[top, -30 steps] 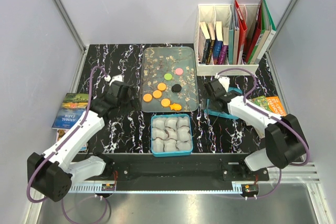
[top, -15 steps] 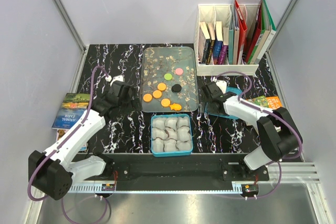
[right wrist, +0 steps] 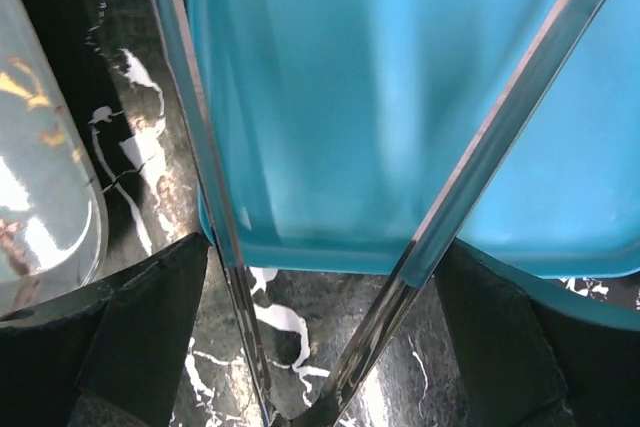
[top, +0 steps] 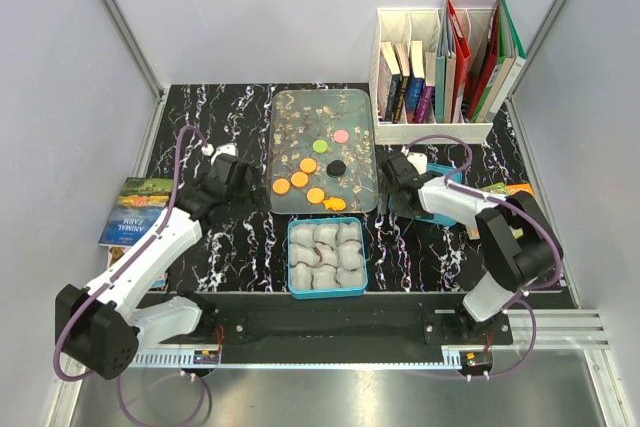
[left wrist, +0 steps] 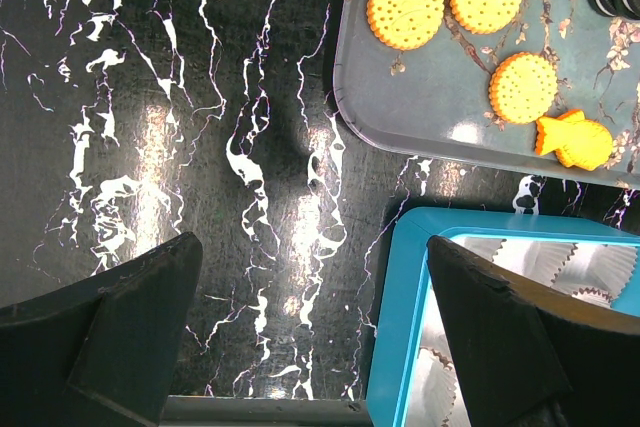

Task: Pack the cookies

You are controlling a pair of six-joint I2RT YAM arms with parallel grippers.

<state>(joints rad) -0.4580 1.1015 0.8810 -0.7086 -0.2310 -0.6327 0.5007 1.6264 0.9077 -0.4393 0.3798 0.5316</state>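
Note:
The cookies lie on a clear flowered tray (top: 300, 112): several orange ones (top: 299, 179), a green (top: 320, 146), a pink (top: 341, 136) and a black (top: 338, 167). The left wrist view shows round orange cookies (left wrist: 405, 9), a fish-shaped orange one (left wrist: 573, 139) and the tray's corner (left wrist: 380, 117). My left gripper (top: 243, 189) (left wrist: 315, 337) hangs open over bare table left of the tray. The right gripper (top: 393, 180) (right wrist: 320, 347) is open and low over the edge of a blue lid (right wrist: 350, 97). Metal tongs (right wrist: 470, 177) lie between its fingers, which do not touch them.
A blue tin (top: 295, 272) (left wrist: 400, 327) full of grey paper cups (top: 327, 255) stands in front of the tray. A white rack of books (top: 440, 67) is at the back right. Two books lie at the far left, another (top: 515, 192) at the right.
The right gripper has moved down toward the blue lid, its arm folding in. The left gripper barely shifted. Both stayed open.

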